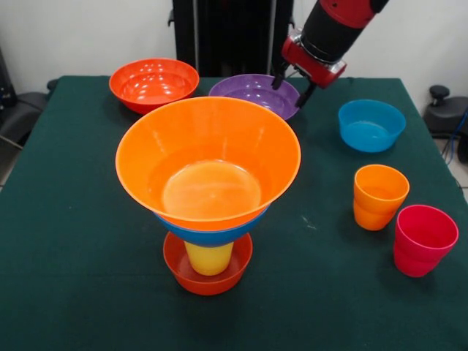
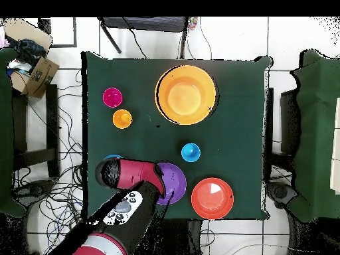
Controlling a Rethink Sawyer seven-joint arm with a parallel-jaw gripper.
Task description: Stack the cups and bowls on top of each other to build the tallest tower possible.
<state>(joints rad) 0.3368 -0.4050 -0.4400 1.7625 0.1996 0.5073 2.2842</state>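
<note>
From the front, the tower [image 1: 208,212] is standing upright, its long axis vertical: a small red-orange bowl [image 1: 208,274] at the base, a yellow cup [image 1: 209,257] rising from it, a blue bowl [image 1: 210,235] and a wide light orange bowl [image 1: 208,162] flaring on top. The gripper [image 1: 291,83], fingers parted and empty, is hovering at the tower's one o'clock, beside the purple bowl [image 1: 256,95]. From overhead, the tower [image 2: 186,94] is showing only its orange mouth; the arm [image 2: 126,174] is sitting at its seven o'clock, well apart.
</note>
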